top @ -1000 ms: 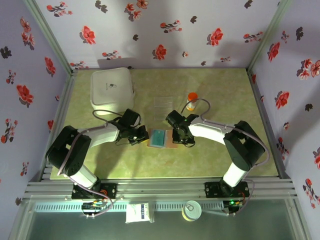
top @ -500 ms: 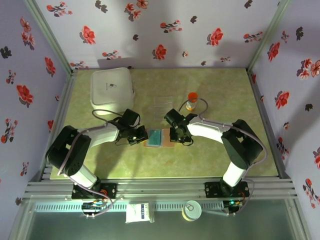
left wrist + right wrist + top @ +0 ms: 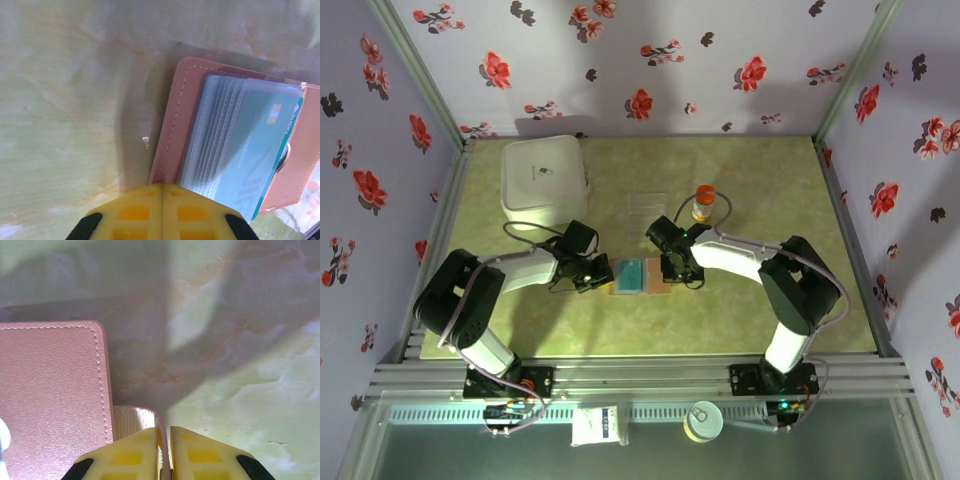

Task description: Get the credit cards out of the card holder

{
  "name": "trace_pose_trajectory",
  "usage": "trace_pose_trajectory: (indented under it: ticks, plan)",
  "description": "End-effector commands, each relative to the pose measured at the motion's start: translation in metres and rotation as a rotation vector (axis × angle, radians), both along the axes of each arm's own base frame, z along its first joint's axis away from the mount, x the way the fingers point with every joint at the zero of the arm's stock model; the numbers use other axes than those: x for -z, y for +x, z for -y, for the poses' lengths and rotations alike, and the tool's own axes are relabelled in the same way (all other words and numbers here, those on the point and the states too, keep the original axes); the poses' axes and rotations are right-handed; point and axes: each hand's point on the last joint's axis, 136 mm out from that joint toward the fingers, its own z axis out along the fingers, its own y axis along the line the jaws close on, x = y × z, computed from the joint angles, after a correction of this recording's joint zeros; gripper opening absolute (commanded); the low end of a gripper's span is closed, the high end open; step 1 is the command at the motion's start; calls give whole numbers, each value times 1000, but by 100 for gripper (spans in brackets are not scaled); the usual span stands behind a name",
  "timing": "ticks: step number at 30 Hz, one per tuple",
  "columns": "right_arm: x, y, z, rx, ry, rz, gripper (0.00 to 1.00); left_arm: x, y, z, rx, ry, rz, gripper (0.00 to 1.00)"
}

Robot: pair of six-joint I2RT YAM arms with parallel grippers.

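An open brown leather-like card holder (image 3: 655, 285) lies mid green desk (image 3: 770, 200), teal credit cards (image 3: 630, 274) inside. Steadying step, seemingly: closed left gripper (image 3: 604, 274) at its left rim, right gripper (image 3: 666, 272) pinching its right flap. Next needs a card edge grasped.

The surface (image 3: 770, 200) is pale green, marbled with tan and orange veins. The card holder (image 3: 172, 125) is a grained, pinkish brown with a line of pale stitching along its rim. The credit cards (image 3: 260, 155) in it look teal and light blue under cloudy sleeves, the top one with a small yellowish patch. The left gripper (image 3: 161, 192) and right gripper (image 3: 167, 435) are bright yellow with black corners. Towards the upper left of the top view sits a white box (image 3: 545, 180); near the middle, a small bottle (image 3: 704, 203) has an orange cap. The walls (image 3: 670, 60) are lilac, strewn with red and black flowers.
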Motion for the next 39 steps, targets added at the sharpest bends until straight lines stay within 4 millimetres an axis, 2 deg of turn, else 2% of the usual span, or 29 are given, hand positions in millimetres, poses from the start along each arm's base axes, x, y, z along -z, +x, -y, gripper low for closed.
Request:
trace_pose_trajectory:
  ticks: [1,7,13,22,28,34,39]
  plan:
    - [7,-3,30,-17,-161,-20,15,32,-21,-27,-11,116,-94,4]
    - [15,-4,36,-25,-209,-36,16,35,-23,-31,-16,135,-112,4]
    - [8,1,43,-26,-255,-11,22,33,-24,-31,-18,133,-114,4]
    - [-22,1,44,-12,-220,31,43,11,-17,-21,-22,71,-79,4]
    - [-50,0,41,-1,-174,58,49,-10,-9,-13,-15,27,-41,8]
    - [-80,1,25,-6,-68,84,54,-37,4,-8,-17,-5,21,13]
    - [-99,0,1,-36,48,95,57,-43,13,-7,-14,-6,39,13]
